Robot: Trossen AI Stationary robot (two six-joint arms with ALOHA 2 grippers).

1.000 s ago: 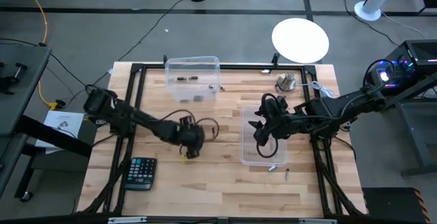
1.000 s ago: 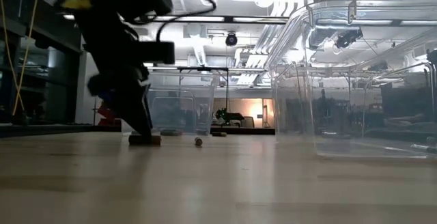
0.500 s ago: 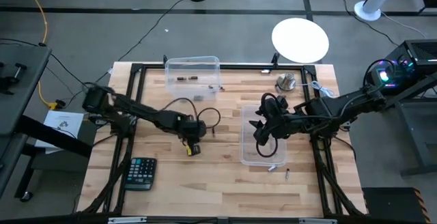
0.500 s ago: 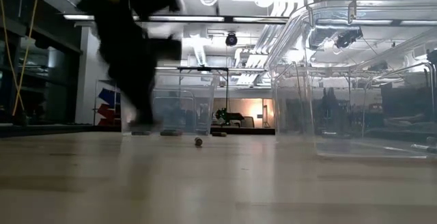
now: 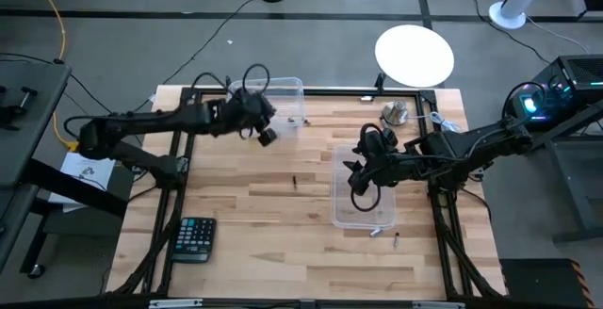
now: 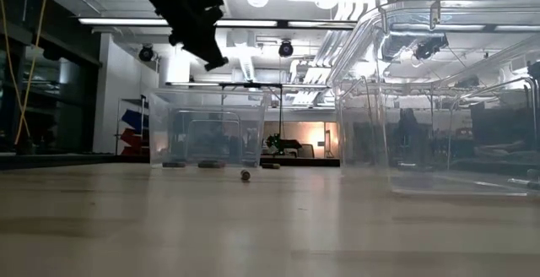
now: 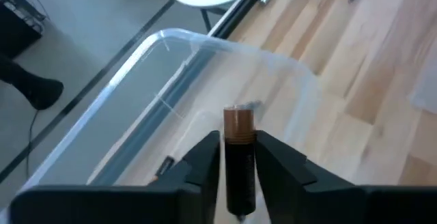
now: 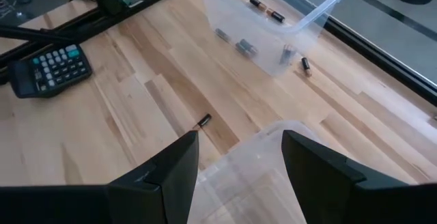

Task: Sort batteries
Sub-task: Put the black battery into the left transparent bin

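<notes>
our left hand (image 7: 239, 157) clamped on a dark battery (image 7: 238, 152) above the far clear bin (image 5: 267, 108), our right hand (image 8: 239, 157) half open over the near bin (image 5: 363, 188)

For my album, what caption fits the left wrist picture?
Left gripper jaws clamp a dark copper-tipped cylindrical battery above the clear plastic bin.

The far bin (image 5: 267, 107) sits at the table's (image 5: 236, 252) back edge, the near bin (image 5: 364, 188) right of centre, a loose battery (image 5: 294, 181) on the boards between them, the calculator (image 5: 195, 238) front left.
</notes>
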